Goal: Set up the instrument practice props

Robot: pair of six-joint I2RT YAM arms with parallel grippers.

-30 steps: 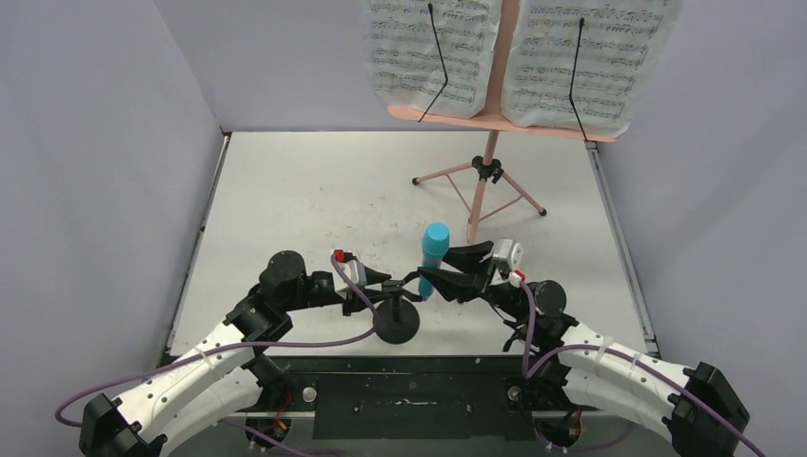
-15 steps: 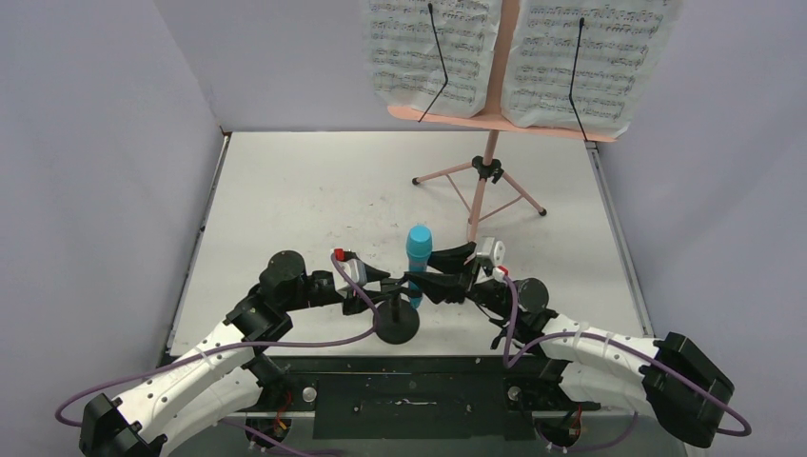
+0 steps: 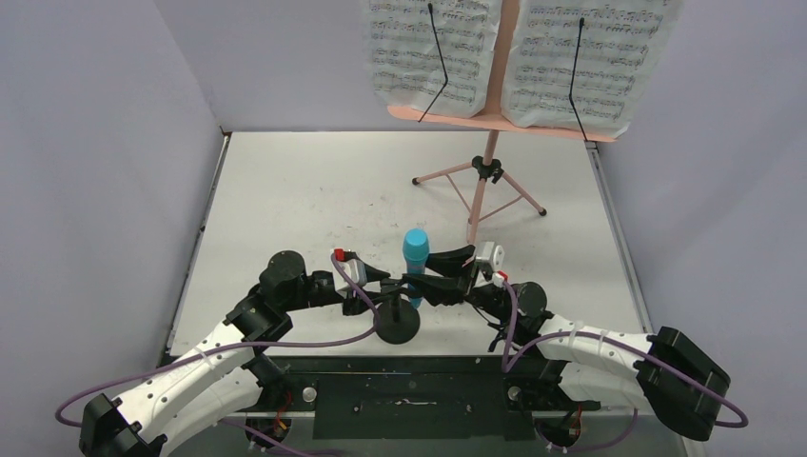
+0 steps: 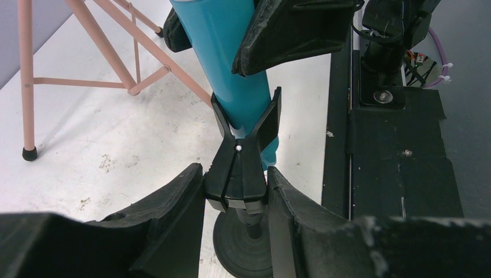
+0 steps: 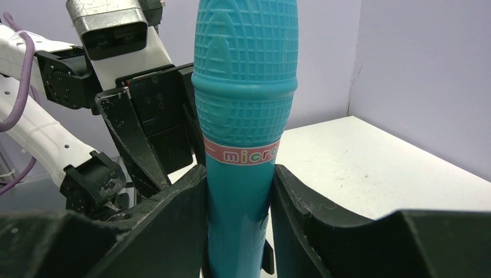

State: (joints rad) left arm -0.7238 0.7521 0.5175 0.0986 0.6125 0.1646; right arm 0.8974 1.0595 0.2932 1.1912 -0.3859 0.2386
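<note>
The bright blue microphone (image 3: 415,246) (image 5: 246,87) stands upright, its lower body (image 4: 231,58) resting in the V-shaped clip (image 4: 240,168) of the black round-based mic stand (image 3: 397,324). My right gripper (image 3: 419,271) (image 5: 238,174) is shut on the microphone's handle from the right. My left gripper (image 3: 388,284) (image 4: 235,179) reaches in from the left, with both fingers pressed against the sides of the clip. At the back the pink music stand (image 3: 490,119) stands on its tripod, holding two white sheet-music pages (image 3: 433,48).
The pink tripod legs (image 3: 476,181) (image 4: 26,81) spread just behind the microphone. Grey walls close in the left, right and back sides. A black base plate (image 4: 399,156) runs along the table's near edge by the arm mounts.
My right gripper has carried the microphone left and stood it upright into the mic stand's clip. My left gripper's jaws have widened around the clip, while that arm has stayed in place.
</note>
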